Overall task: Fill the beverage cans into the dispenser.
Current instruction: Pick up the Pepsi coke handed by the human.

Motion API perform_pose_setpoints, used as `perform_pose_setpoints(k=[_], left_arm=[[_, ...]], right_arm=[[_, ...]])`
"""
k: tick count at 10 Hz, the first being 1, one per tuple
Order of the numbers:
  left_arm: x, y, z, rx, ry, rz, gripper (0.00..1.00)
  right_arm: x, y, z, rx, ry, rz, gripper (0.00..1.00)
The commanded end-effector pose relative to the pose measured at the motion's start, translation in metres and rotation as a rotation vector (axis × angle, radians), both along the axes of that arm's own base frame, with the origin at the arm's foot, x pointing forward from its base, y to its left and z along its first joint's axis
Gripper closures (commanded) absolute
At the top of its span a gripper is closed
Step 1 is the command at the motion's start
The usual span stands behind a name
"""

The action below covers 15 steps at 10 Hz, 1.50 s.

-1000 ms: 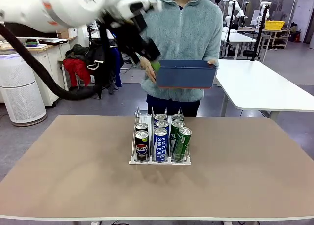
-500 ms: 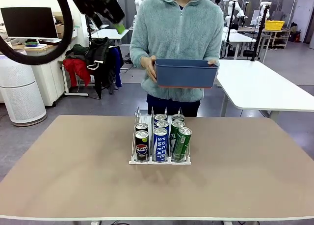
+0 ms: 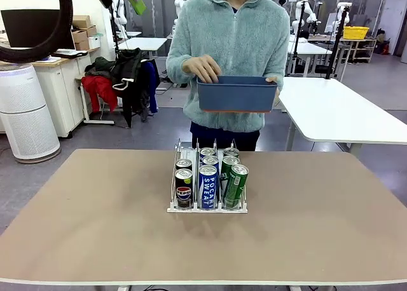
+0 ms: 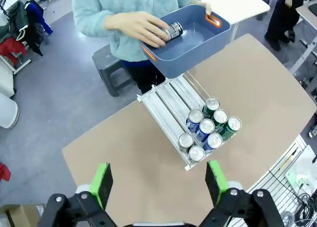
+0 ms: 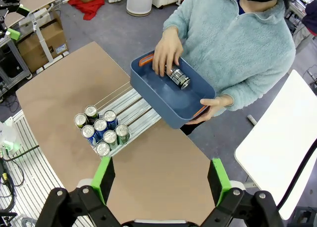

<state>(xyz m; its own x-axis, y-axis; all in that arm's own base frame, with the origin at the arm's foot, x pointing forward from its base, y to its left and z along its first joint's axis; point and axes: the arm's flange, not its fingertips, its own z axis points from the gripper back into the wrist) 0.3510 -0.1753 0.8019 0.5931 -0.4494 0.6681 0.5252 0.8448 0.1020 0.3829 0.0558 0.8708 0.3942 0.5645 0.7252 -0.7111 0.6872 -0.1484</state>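
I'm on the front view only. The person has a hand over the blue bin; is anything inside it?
Observer: One can lies on its side in the blue bin, under the person's hand.
Operator: Room left in the rack?
Observer: Yes. Eight cans crowd the end of the dispenser away from the person; the rest of each lane is bare.
Operator: And my own hands?
Observer: The left hand and the right hand are both open and hold nothing.

left tool [image 4: 158, 180] rose to the top corner; person's hand [image 3: 202, 67] reached into the bin [image 3: 236, 95].
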Motion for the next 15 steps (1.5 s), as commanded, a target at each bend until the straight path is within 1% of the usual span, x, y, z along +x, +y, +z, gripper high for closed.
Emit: perform_pose_setpoints(k=[1, 2, 3, 15], left_arm=[[-0.002, 0.006, -0.008, -0.003, 0.016, 0.006, 0.00], [0.003, 0.004, -0.016, 0.005, 0.018, -0.012, 0.00], [0.000, 0.003, 0.000, -0.003, 0.001, 0.005, 0.00], [0.000, 0.003, 0.000, -0.003, 0.001, 0.005, 0.00]], right_arm=[[-0.001, 0.001, 0.000, -0.006, 0.000, 0.012, 0.00], [-0.001, 0.001, 0.000, -0.006, 0.000, 0.012, 0.00], [-0.001, 0.001, 0.000, -0.006, 0.000, 0.012, 0.00], [-0.001, 0.001, 0.000, -0.006, 0.000, 0.012, 0.00]])
